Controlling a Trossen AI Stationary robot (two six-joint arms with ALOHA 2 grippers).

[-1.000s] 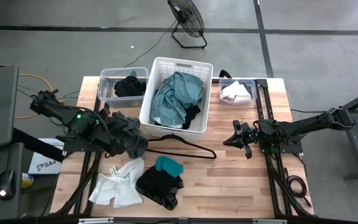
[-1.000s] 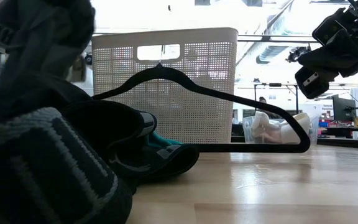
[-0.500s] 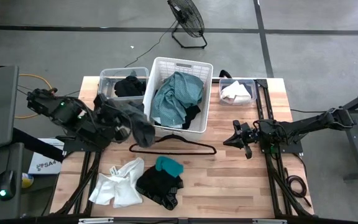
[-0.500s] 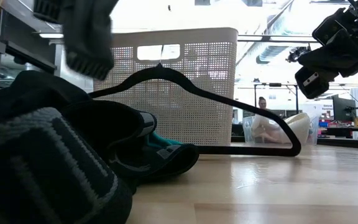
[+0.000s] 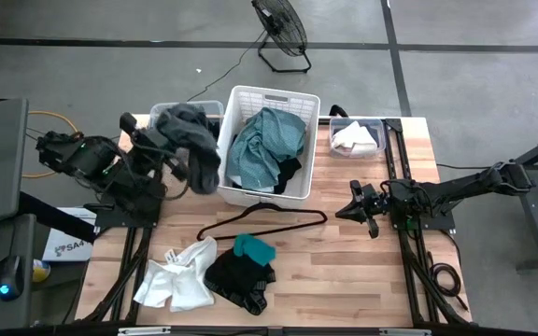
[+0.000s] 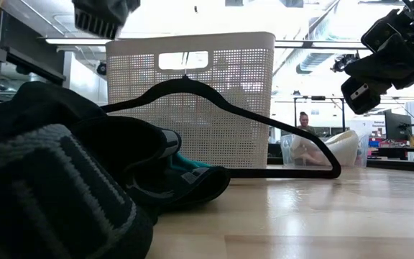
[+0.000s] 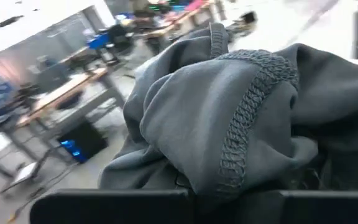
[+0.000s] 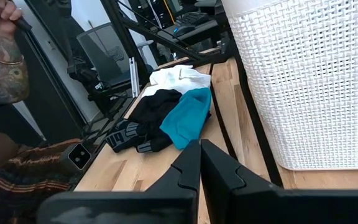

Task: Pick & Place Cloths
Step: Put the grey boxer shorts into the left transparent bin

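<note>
My left gripper point(image 5: 177, 157) is raised at the table's far left, over the left clear bin point(image 5: 160, 114), and is shut on a grey garment point(image 5: 197, 142). The garment fills the left wrist view point(image 7: 229, 118); its lower end point(image 6: 103, 14) shows in the low view. The white basket point(image 5: 299, 149) holds teal-green point(image 5: 264, 140) and black cloths. A white cloth point(image 5: 177, 276), a black garment point(image 5: 239, 280) and a small teal piece point(image 5: 253, 248) lie on the table's near part. My right gripper point(image 5: 353, 207) point(image 8: 200, 149) hovers shut right of centre. My left gripper holds the grey garment by a bunched fold with a stitched seam point(image 7: 241, 155), several layers thick. The cloth bulges over the fingers and hides them. The garment is lifted clear of the table and hangs slack beside the basket's left wall.
A thin black wire hanger point(image 5: 269, 220) lies on the table in front of the basket. The left bin holds a black cloth point(image 5: 180, 126); the right clear bin point(image 5: 377, 149) holds a white one point(image 5: 353, 137). A person's tattooed arm point(image 8: 8, 68) shows beyond the table.
My left gripper has risen from the table and swung toward the far edge, from beside the hanger to over the left bin, carrying the grey garment clear. The hanger has shifted a little on the table. My right arm has kept still.
</note>
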